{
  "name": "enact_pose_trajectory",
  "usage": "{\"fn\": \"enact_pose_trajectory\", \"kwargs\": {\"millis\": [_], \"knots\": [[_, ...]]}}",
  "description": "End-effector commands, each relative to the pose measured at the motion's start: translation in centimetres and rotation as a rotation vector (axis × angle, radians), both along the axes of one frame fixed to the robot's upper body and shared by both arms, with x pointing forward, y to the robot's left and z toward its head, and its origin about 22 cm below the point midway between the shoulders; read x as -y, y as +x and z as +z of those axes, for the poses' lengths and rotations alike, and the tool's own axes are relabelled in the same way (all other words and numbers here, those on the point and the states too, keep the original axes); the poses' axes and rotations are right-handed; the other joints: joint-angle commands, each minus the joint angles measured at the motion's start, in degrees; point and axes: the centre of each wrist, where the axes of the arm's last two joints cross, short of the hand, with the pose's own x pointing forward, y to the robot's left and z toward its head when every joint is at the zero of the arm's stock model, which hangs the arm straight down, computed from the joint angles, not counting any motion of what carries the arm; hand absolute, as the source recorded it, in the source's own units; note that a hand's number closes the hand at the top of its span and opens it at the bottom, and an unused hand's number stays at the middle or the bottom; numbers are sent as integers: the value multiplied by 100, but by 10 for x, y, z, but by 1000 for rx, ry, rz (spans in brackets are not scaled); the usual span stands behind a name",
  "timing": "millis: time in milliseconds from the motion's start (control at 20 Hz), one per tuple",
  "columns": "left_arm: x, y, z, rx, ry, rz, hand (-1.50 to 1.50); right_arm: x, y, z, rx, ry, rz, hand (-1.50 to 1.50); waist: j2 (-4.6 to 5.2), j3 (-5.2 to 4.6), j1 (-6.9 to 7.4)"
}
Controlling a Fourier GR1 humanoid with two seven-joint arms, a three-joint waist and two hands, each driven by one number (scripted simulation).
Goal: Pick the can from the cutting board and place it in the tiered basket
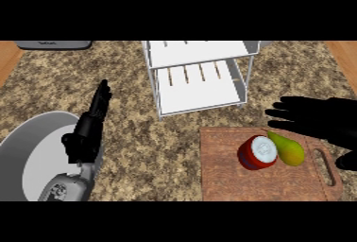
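The can stands upright on the cutting board, near the board's middle. It is red round the body, and its pale, silvery end faces up toward the viewer, showing a faint ring pattern on the lid. Just beside it, on its right and touching or very nearly so, lies a green pear with its narrow end pointing away toward the back of the counter.

The board is brown wood with a handle slot at its right end, and it sits on a speckled stone counter.

The right hand hangs above the board's far right corner, just beyond the pear. Its fingers are straight and slightly spread, pointing left, and they hold nothing; they do not touch the can.

The left hand stands well apart, at the left of the counter, fingers straight and pressed together, pointing up and away. It is empty too. Below it the grey forearm crosses the rim of a large grey bowl.

Behind the board stands the white tiered basket, its wire shelves seen from above. A grey appliance shows at the far left edge.
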Motion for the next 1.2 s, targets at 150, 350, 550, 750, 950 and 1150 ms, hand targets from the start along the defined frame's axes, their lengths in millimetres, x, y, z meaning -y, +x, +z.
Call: {"fn": "enact_pose_trajectory", "kwargs": {"millis": [150,350,550,750,950,1150], "knots": [[5,-9,6,-6,-10,-8,0,-10,15,-20,-117,-44,25,-150,-7,-1,29],[6,6,2,11,-13,23,0,-1,19,-40,-131,-42,55,-150,2,0,-4],[-2,-1,-2,0,0,9,0,-7,23,-45,-150,-15,69,-150,-2,-2,-3],[-5,-2,13,11,11,13,0,-5,30,-42,-165,-22,75,-150,-6,-1,15],[14,4,-1,6,13,29,0,-12,18,-50,-177,-26,86,-150,-6,-2,-46],[12,10,-7,-1,15,10,0,-16,25,-51,-181,-47,88,-150,-3,-3,-44]]}}
